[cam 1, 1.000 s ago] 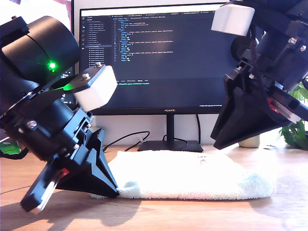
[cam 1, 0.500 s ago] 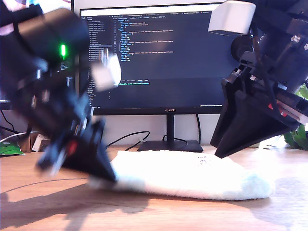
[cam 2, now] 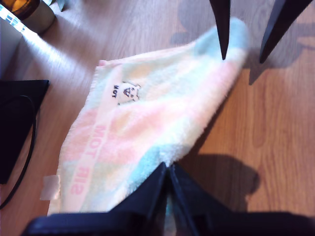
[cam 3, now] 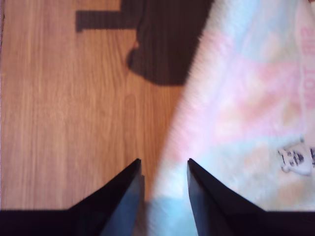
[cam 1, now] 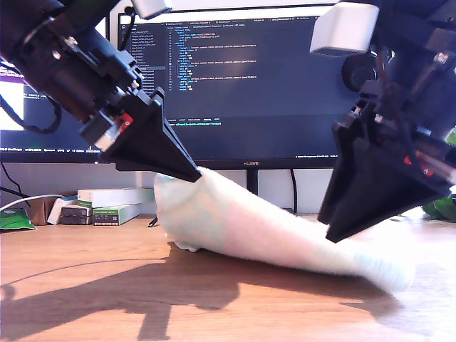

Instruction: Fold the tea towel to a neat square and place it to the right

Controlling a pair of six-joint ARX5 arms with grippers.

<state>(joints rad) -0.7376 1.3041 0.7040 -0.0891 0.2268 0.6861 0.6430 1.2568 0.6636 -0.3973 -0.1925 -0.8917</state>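
Observation:
The tea towel (cam 1: 242, 224) is fluffy white with pale pink and mint patches (cam 2: 147, 118). It slopes from a raised corner down to the wooden table (cam 1: 214, 306). My first gripper (cam 1: 196, 174) is shut on that raised corner (cam 2: 169, 169), high at the exterior view's left. My second gripper (cam 1: 335, 235) is low at the exterior view's right and open. Its fingers straddle the towel's (cam 3: 246, 98) far corner with a gap between them (cam 3: 164, 164). The first wrist view shows these two fingertips (cam 2: 224, 49) apart at that corner.
A monitor (cam 1: 242, 85) with code on it stands behind the towel on a black stand (cam 1: 251, 182), whose base (cam 2: 19, 123) lies behind the towel. Small boxes (cam 1: 107, 203) and a green packet (cam 1: 14, 217) sit at the exterior view's left rear.
My first gripper has risen from the table with the towel's corner, pulling that end up and toward the middle. The second arm has barely shifted.

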